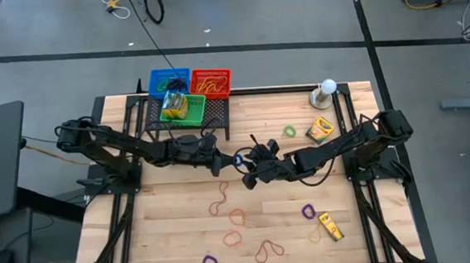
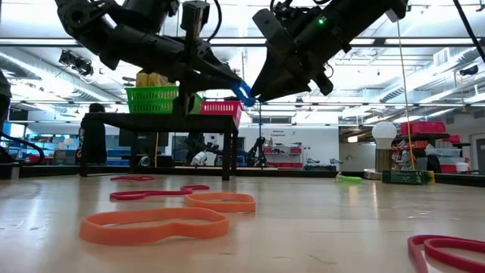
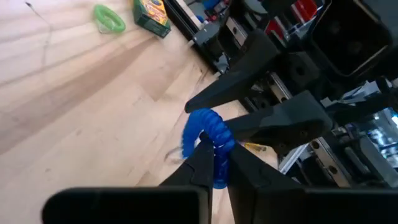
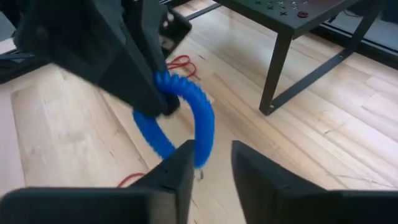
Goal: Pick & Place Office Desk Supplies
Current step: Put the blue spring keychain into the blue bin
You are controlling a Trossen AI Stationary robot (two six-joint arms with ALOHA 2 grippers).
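A blue ribbed rubber-band loop [image 3: 208,134] hangs in the air above the table's middle [image 1: 238,158]. My left gripper [image 3: 222,163] is shut on it. My right gripper [image 4: 213,152] faces it from the table's right side and is open. Its fingers stand on either side of the loop's other end [image 4: 200,152]. In the low view both grippers meet high above the table at the loop [image 2: 244,92]. More rubber bands in orange [image 1: 234,217], purple [image 1: 309,212] and green [image 1: 290,132] lie flat on the wood. So do two yellow crayon boxes [image 1: 320,129] [image 1: 331,226]. My left gripper pinches one side of the blue loop [image 3: 216,155] between its two fingers, coming nearly level from the table's left. The loop is lifted clear of the table and arches out beyond the fingertips. My right gripper: the loop's end lies close beside one finger [image 4: 183,165]; whether they touch, I cannot tell.
A black stand [image 1: 186,122] at the far left carries blue [image 1: 169,80], red [image 1: 211,82] and green [image 1: 184,108] baskets. A white ball on a round base [image 1: 325,92] stands at the far right. The near half of the table holds scattered bands.
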